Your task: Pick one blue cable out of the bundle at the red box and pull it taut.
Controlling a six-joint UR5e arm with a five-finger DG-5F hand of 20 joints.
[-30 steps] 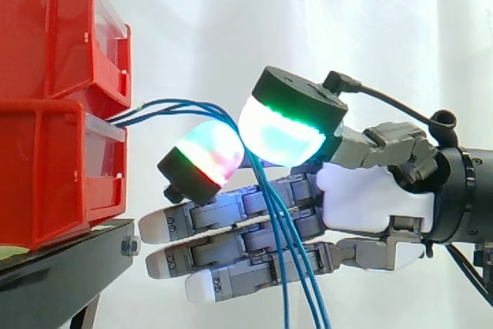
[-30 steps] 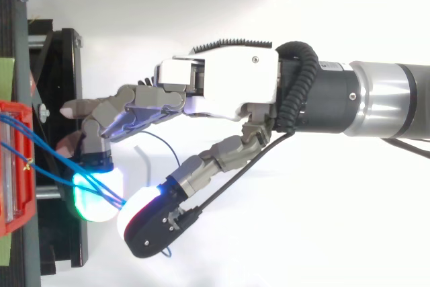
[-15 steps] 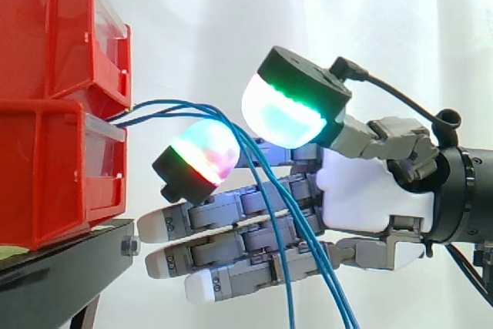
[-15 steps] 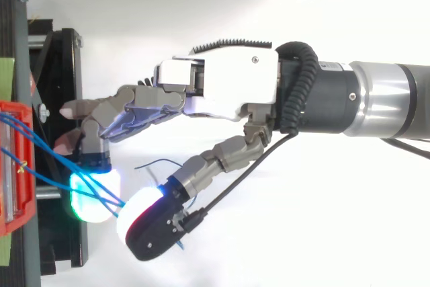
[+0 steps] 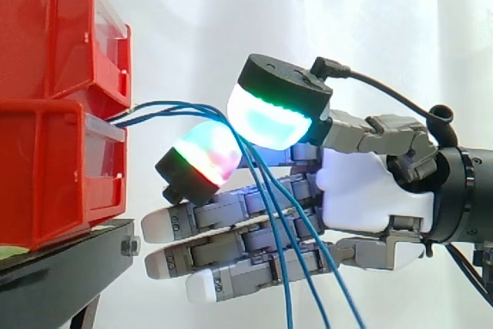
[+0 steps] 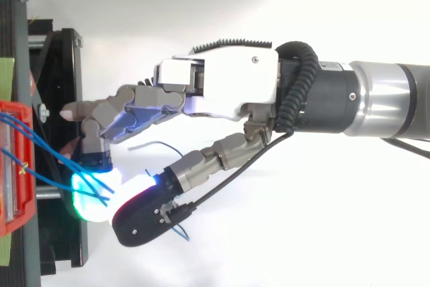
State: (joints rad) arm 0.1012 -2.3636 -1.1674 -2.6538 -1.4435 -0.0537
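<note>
**Operator:** Check the hand (image 5: 370, 198). Spread or closed?

**Inspector:** Partly closed. Pinches the blue cables (image 5: 177, 104) between two thick glowing pads (image 5: 271, 117): one green-cyan under a round black cap, the other mixed green, cyan and pink. In the top view, pressed together over the strands. Holds the other fingers straight, level and stacked, white tips pointed at the front edge of the black stand (image 5: 62, 267).

**Operator:** Locate the cables.

**Inspector:** Found leaving the red box (image 5: 46, 175) at its front edge, from the gap between the two stacked bins. Arched across to the pads, then hanging loose past the straight fingers.

**Operator:** Describe materials and shapes.

**Inspector:** Glossy moulded plastic on the bins, with clear front panels. Thin, smooth insulation on the cables. Grey segmented links and a white shell on the palm. Matte black finish on the stand, with a bolt head at its corner. Soft folds in the white curtain (image 5: 308, 13) behind.

**Operator:** Note anything unclear.

**Inspector:** Cannot tell how many strands sit inside the pinch. Cut off by the side view's bottom edge: the hanging cable ends. Hidden inside the box: the cable roots.
</note>
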